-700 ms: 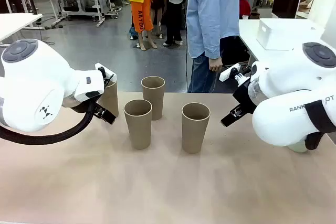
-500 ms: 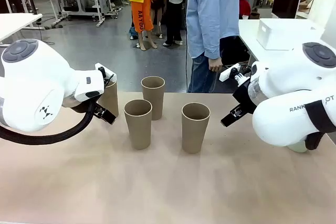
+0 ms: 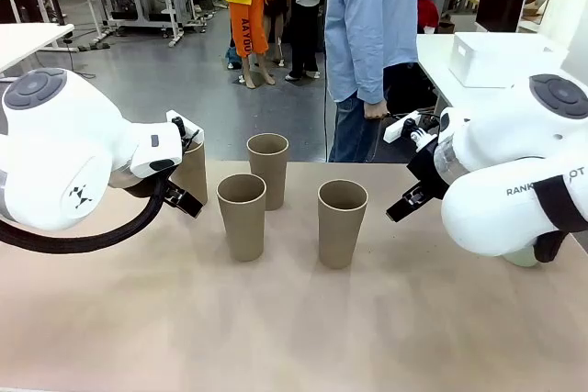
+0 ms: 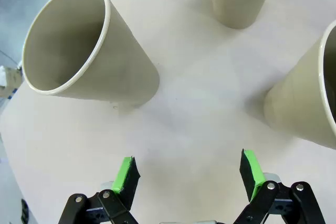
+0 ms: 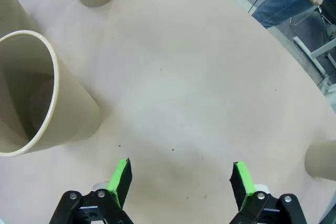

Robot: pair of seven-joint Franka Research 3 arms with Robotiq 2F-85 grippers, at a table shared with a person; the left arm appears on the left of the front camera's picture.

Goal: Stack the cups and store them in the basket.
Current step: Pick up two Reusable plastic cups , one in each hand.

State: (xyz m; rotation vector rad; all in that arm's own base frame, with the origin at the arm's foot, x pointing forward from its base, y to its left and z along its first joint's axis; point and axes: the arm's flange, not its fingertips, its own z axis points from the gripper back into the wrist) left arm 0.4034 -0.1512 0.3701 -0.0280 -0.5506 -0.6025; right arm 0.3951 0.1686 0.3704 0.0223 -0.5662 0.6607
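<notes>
**Grippers wide open, cups standing loose on the table**

The left gripper (image 4: 188, 174) hangs over bare tabletop with its jaws spread wide and nothing between them; a tan cup (image 4: 89, 45) stands just ahead. The right gripper (image 5: 181, 181) is equally wide and empty, with a nearer cup (image 5: 42, 98) beside it. Three tan cups (image 3: 243, 216) stand upright and apart on the beige table (image 3: 294, 337), and a fourth cup (image 3: 194, 172) is half hidden behind the left arm. A person (image 3: 372, 25) in a pale blue shirt stands at the far edge, with grey floor and workbenches beyond.
</notes>
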